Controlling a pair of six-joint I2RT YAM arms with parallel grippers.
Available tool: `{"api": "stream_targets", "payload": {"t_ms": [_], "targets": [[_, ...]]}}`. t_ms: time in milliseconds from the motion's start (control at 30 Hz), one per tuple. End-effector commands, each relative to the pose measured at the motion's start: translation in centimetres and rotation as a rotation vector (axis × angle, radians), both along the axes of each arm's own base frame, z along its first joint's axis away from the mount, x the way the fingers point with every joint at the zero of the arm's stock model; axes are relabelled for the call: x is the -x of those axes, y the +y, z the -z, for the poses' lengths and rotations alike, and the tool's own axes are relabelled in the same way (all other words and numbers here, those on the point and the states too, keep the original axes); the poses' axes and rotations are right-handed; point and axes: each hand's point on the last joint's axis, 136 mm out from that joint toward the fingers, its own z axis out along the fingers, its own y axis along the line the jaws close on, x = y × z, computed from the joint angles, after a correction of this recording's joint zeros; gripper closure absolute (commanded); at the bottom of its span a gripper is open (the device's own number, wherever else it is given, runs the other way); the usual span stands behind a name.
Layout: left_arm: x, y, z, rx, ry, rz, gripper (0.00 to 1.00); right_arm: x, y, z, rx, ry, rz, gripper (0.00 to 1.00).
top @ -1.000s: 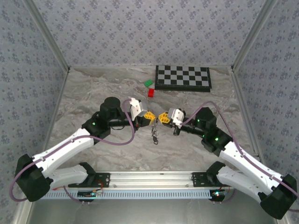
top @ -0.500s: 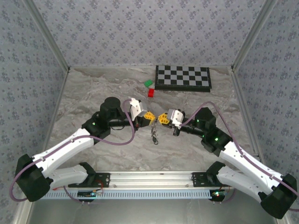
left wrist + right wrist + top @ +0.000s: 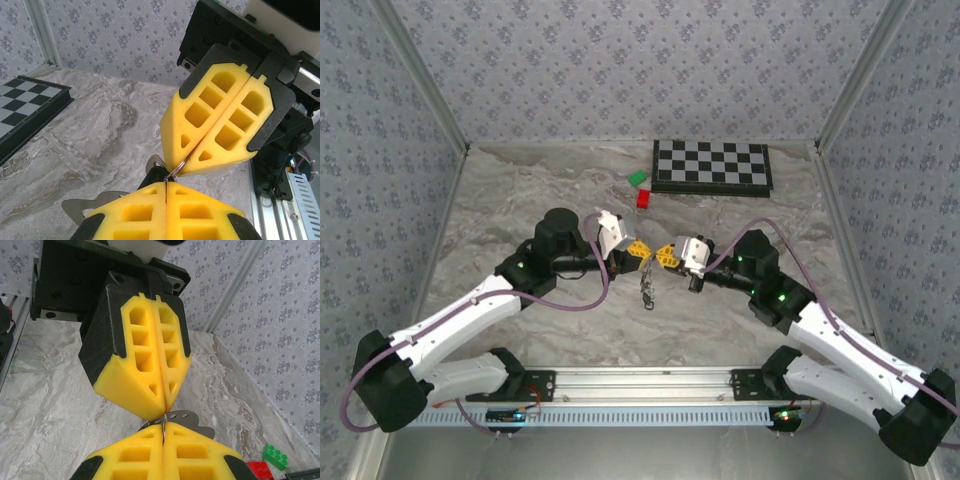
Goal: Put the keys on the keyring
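Keys (image 3: 647,289), a small dark cluster just below centre of the top view, directly under the meeting fingertips; hung or rested on the table (image 3: 520,210), not told apart. Judged light and rigid, slick on the metal blades, easier to pinch flat across the black plastic heads, with the threading hole left clear.

Just beyond, left gripper (image 3: 638,251) and right gripper (image 3: 667,256), set nose to nose at frame centre. Shut fully on both sides, yellow pads pressed together without a gap. Trapped in both seams the keyring (image 3: 173,171), a thin silvery wire loop, bridging the two tips just below centre of the left wrist view. Judged very light, stiff yet springy, and slippery against soft foam; likely to swivel or pop free under a sideways pull. Best gripped on plain wire away from any split end, leaving the coil free for prying apart. Held at two points here, hence little room between pads for threading.

Farther back, red block (image 3: 644,198) and green block (image 3: 638,179) in upper centre, then checkerboard (image 3: 712,165) against the rear wall, all well apart from the work.
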Motion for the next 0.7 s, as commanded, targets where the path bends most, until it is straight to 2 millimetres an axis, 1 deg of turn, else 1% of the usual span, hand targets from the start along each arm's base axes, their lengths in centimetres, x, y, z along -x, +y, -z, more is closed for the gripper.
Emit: {"api": "stream_targets", "payload": {"t_ms": [0,300,500,567,667], "targets": [[0.4,-0.5,-2.3,0.068,-0.053,0.033,1.0,1.2,0.9,-0.7,0.007,-0.009,-0.068,1.0],[0.1,-0.2,-2.7,0.081,-0.063,0.005,1.0,1.5,0.9,-0.1,0.026,-0.001,-0.068,1.0],[0.1,0.0,-3.0,0.089,-0.077,-0.011,1.0,1.3,0.2,0.4,0.022,-0.001,-0.025,1.0],[0.2,0.1,-3.0,0.091,-0.08,-0.009,1.0,1.2,-0.1,0.5,0.011,0.003,-0.005,1.0],[0.3,0.0,-3.1,0.095,-0.081,-0.002,1.0,1.0,-0.5,-0.1,-0.041,0.021,0.02,1.0]]}}
